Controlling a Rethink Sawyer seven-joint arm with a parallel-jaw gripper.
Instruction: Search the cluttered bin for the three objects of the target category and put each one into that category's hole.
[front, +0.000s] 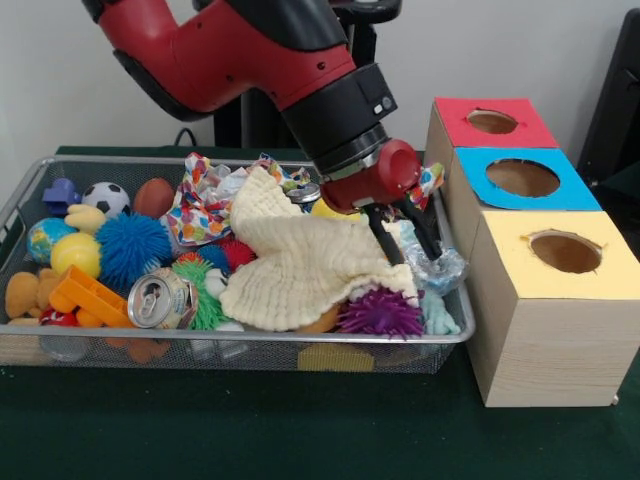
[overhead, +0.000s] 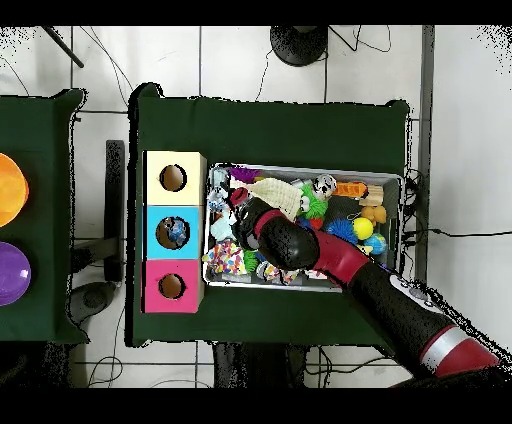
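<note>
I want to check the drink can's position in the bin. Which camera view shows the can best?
The front view shows the can best: it lies on its side near the bin's front wall, its silver top facing the camera. In the overhead view I cannot pick it out; the robot arm covers much of the bin.

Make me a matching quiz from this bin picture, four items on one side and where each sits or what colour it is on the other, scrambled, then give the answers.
Things:
1. soccer ball
2. soda can
3. cream cloth
4. nearest box top

Descriptions:
A. yellow, with a round hole
B. draped across the middle of the wire bin
C. far left corner area, beside a blue toy
D. lying on its side at the near edge, silver top facing the camera

Pairs: 1-C, 2-D, 3-B, 4-A
</note>
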